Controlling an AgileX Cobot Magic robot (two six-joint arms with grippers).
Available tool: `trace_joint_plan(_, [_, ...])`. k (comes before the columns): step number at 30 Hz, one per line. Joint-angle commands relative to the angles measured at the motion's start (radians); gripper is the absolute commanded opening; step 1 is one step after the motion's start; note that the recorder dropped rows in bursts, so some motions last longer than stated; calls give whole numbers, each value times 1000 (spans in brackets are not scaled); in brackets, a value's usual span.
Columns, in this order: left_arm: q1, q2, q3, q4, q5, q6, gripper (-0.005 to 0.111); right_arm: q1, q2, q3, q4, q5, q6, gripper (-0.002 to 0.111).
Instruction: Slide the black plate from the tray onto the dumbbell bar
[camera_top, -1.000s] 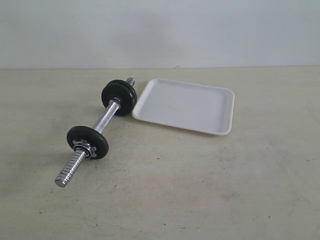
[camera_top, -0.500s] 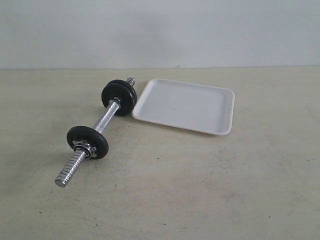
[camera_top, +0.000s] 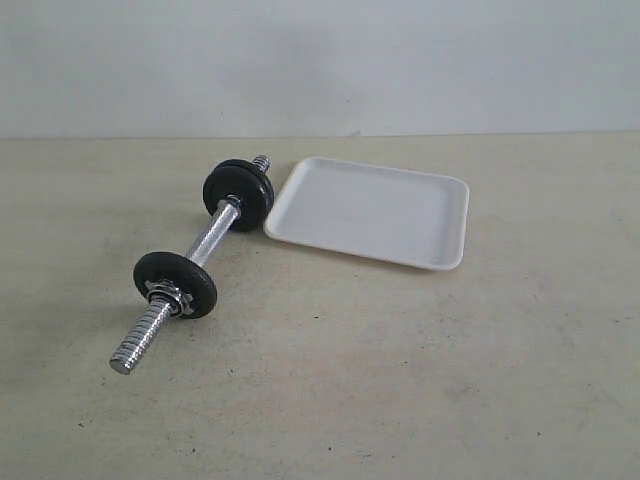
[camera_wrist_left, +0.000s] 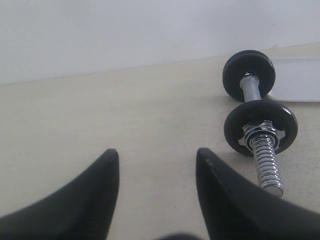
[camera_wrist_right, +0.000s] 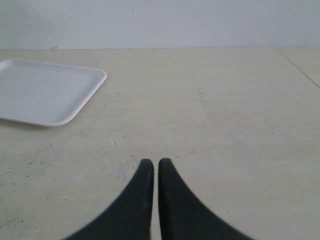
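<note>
Left gripper (camera_wrist_left: 157, 155): fingers spread, nothing between them, hanging well above the table (camera_top: 400, 380) short of the bar's near end. Bar (camera_top: 205, 245): is held up off the table by its discs, running diagonally in the exterior view from a bare threaded end at lower left to a short threaded stub at upper right. Near disc (camera_top: 176, 284): upright on the bar, with a steel collar (camera_top: 166, 296) tight against its outer face. Far end: two black discs stand pressed together on the bar. The plate (camera_top: 240, 190) is one of this pair; which one cannot be told. Tray (camera_top: 375, 210): white, flat on the table, right of the bar, its near left corner just beside the far discs; contact cannot be confirmed. Right gripper (camera_wrist_right: 155, 162): fingers pressed together with only a hairline gap, pinching nothing, well above bare table, with the tray well apart from its tips.
</note>
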Motion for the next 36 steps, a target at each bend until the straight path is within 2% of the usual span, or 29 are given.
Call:
trace_joint_plan(1, [4, -3, 4, -9, 0, -8, 45, 2, -4, 0, -6, -5, -1, 1])
trace_joint_plan(36, [4, -3, 4, -9, 0, -8, 45, 2, -4, 0, -6, -33, -1, 1])
